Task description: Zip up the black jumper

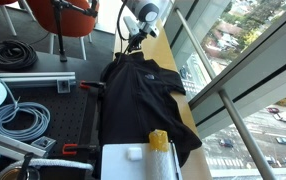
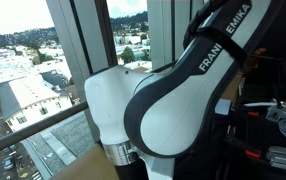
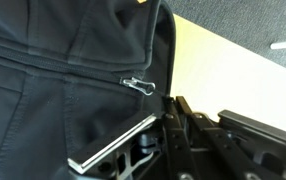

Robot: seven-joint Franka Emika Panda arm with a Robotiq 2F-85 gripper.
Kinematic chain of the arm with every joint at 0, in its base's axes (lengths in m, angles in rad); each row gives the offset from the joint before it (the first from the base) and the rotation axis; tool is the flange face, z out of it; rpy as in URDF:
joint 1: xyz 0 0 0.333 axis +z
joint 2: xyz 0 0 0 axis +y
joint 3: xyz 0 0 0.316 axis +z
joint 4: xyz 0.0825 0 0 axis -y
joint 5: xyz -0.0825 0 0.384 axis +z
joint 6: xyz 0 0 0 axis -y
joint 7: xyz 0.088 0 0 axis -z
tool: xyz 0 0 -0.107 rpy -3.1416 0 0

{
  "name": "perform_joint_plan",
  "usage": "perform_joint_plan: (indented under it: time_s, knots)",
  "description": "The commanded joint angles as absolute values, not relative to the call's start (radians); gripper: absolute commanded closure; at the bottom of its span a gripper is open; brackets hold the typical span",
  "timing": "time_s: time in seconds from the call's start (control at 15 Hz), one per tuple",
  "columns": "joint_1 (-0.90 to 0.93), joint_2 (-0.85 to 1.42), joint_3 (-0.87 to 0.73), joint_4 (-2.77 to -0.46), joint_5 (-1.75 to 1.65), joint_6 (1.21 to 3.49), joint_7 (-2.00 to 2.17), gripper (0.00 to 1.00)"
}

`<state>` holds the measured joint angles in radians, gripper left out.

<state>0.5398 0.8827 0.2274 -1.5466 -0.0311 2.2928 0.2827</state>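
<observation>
Spread flat on the table (image 1: 166,55), jumper (image 1: 143,95) right up to the edge — gripper (image 1: 133,42) at the collar, by the zip pull (image 3: 138,84). Squeezed or loose? Squeezed.

A high-rise lab; perforated bench (image 1: 78,118), coiled cables (image 1: 11,55), window wall (image 1: 238,70) over streets

black jumper (image 1: 143,100) spread flat on table, metal zip pull (image 3: 138,85) at collar
</observation>
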Motion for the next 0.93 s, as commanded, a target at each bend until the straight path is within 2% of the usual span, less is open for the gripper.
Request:
perform_joint_plan:
  time_s: [0.0, 0.2, 0.87]
  knots:
    - [0.561, 0.918, 0.225, -1.465, -0.025, 2.284, 0.284, 0.98]
    - [0.546, 0.890, 0.223, -1.487, -0.020, 2.293, 0.276, 0.98]
    - [0.490, 0.746, 0.236, -1.868, -0.015, 2.462, 0.229, 0.98]
